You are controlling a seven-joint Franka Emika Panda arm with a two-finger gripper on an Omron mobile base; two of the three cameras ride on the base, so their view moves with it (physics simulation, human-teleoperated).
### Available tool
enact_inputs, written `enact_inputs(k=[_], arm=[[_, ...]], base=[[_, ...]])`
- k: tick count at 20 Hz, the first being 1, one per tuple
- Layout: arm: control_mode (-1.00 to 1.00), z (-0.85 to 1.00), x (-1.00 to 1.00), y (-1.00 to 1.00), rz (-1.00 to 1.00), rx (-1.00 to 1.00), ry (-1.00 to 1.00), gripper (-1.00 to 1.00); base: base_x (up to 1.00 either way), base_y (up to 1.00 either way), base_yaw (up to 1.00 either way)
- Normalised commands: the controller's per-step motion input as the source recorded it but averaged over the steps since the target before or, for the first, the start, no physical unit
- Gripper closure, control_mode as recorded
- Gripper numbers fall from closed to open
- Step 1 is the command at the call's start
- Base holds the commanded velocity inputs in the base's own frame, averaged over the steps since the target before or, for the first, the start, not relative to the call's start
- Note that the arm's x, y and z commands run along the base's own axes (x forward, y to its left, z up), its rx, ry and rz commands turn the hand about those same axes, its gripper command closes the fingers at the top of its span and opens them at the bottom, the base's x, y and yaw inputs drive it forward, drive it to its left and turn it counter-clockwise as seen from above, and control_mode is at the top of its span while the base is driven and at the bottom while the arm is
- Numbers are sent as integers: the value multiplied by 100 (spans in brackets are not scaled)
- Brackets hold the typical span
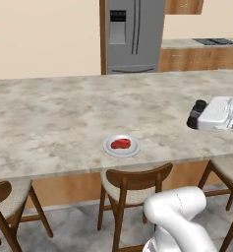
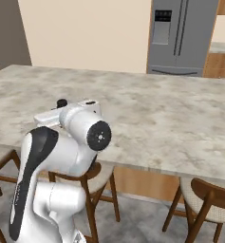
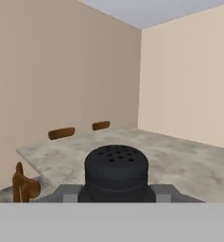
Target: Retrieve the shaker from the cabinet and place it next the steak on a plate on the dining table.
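My gripper (image 1: 195,116) is shut on the shaker (image 1: 197,113), a small black cylinder. It hangs above the right part of the dining table (image 1: 49,118), with the white hand lying level and pointing left. In the hand view the shaker (image 3: 116,170) shows its capped top with holes, between the fingertips of the gripper (image 3: 116,193). The right base view has the shaker (image 2: 61,102) peeking out behind the arm's wrist. The white-grey plate (image 1: 108,146) lies near the table's front edge, well to the left of the gripper and lower. The red steak (image 1: 120,143) rests on it.
Wooden chairs (image 1: 132,179) (image 1: 5,197) (image 1: 228,167) stand along the table's near side. A grey fridge (image 1: 135,34) and a counter with a cooktop (image 1: 214,42) are at the back. Beside the fridge hangs a brown wall cabinet (image 1: 184,6); I cannot tell if it is the task's cabinet.
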Motion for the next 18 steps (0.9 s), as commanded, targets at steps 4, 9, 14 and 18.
enact_inputs(k=[4, 9, 14, 18], arm=[[-100, -55, 60, -30, 61, 0, 0, 100], [-100, -21, 85, -4, 42, 0, 15, 100], [-100, -25, 80, -4, 36, 0, 11, 100], [-100, -37, 45, -11, 30, -3, 1, 100]], base=[[0, 0, 0], [0, 0, 0], [0, 0, 0], [0, 0, 0]])
